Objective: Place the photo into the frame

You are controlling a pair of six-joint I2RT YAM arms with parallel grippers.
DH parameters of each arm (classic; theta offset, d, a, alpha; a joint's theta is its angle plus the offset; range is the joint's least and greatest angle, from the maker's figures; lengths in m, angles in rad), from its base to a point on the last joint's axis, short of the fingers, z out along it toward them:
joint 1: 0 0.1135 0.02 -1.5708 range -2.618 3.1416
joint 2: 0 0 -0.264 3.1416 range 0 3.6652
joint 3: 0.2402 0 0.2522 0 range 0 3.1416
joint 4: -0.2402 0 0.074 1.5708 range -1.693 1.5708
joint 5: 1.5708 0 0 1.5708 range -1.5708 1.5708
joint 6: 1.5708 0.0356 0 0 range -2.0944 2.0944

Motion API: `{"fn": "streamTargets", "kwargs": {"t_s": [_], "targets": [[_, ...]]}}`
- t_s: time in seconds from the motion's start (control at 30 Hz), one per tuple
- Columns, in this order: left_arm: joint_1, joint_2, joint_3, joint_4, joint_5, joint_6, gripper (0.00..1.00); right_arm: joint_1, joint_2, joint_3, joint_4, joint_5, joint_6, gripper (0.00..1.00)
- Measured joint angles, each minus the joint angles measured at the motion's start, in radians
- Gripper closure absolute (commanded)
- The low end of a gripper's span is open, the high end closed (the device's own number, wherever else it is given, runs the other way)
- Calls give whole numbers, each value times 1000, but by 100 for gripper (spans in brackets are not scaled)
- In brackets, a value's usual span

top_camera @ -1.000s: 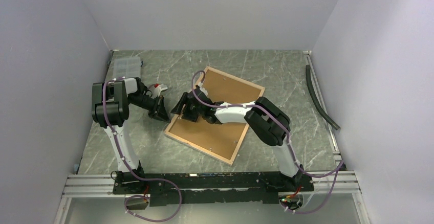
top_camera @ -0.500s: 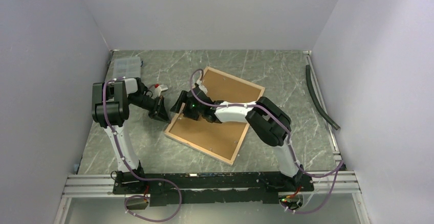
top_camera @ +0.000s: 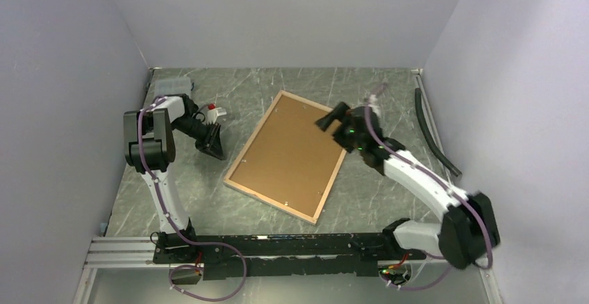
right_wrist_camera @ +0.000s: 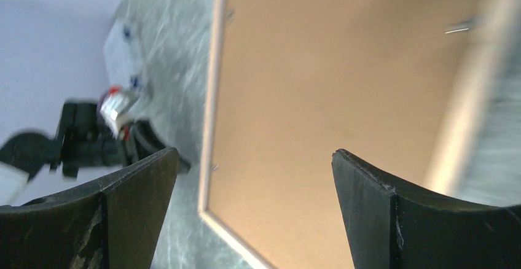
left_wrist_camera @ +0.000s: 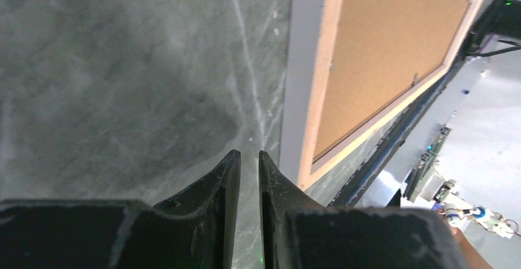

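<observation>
The frame (top_camera: pixel 269 200) lies face down in the middle of the table, light wood border up, with the brown backing board (top_camera: pixel 292 155) set in it. The photo is out of view. My left gripper (top_camera: pixel 215 153) is shut and empty, low over the table just left of the frame's grey side (left_wrist_camera: pixel 302 97); its tips show in the left wrist view (left_wrist_camera: pixel 246 155). My right gripper (top_camera: pixel 330 120) is open and empty, raised over the frame's back right edge. In the right wrist view (right_wrist_camera: pixel 255 152) the board (right_wrist_camera: pixel 325 97) fills the space between the fingers.
A clear plastic box (top_camera: pixel 170 90) sits at the back left corner. A small red and white object (top_camera: pixel 215 114) is beside the left wrist. A black hose (top_camera: pixel 434 134) lies along the right wall. A metal rail (top_camera: pixel 278 245) runs along the near edge.
My right arm has swung from the frame's left edge to its back right side and risen. My left gripper has shifted slightly back. The frame has not moved.
</observation>
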Motion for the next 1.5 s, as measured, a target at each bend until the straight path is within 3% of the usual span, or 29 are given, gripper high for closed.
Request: {"fn": "streamTargets", "kwargs": {"t_s": [0.17, 0.33, 0.67, 1.07, 1.23, 1.37, 1.5], "targets": [[-2, 0, -10, 29, -60, 0, 82, -228, -222, -133, -130, 23, -45, 0], [-32, -9, -66, 40, -61, -8, 85, -320, -167, -208, -165, -21, -86, 0], [-224, -89, -209, 62, -89, -7, 90, -333, 162, -161, -36, -194, -109, 0], [-393, -124, -275, 17, -116, 72, 85, -330, 439, 120, 13, -255, -158, 0], [-457, -124, -274, -10, -110, 116, 83, -320, 470, 223, -41, -258, -176, 0], [-444, -138, -250, -51, -91, 135, 80, -321, 465, 283, -104, -219, -199, 0], [-306, -147, -129, -108, -57, 130, 75, -321, 430, 288, -148, -170, -204, 0]]}}
